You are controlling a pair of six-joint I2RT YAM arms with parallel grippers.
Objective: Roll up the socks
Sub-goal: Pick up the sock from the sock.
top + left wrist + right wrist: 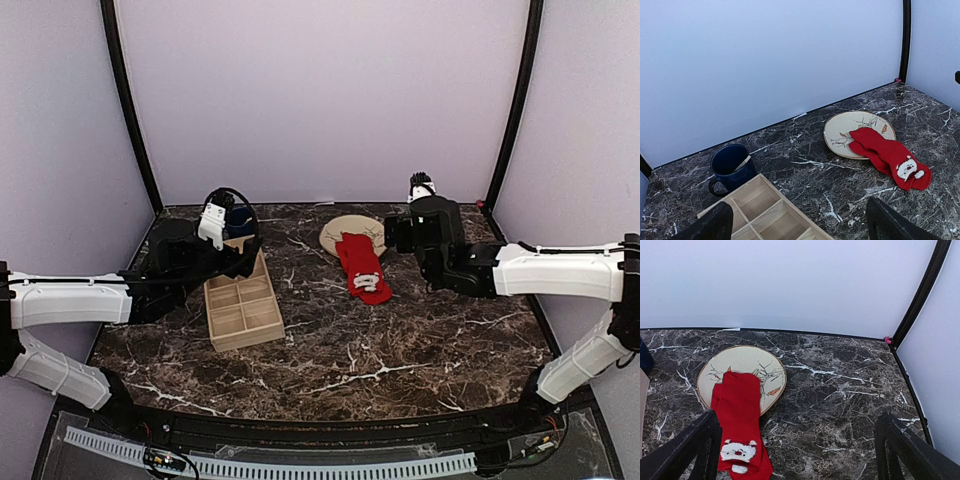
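Red socks (362, 268) lie near-to-far, far end on plate (740, 362), just left of your R gripper (797, 420), L gripper (799, 205) farther; both wide open, empty.

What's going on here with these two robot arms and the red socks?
Nothing is being handled yet. The red socks lie flat and unrolled, one end on the beige plate, the rest on the marble table. The right gripper hovers open close to them. The left gripper hangs open by the wooden tray and the blue mug. Neither holds anything.
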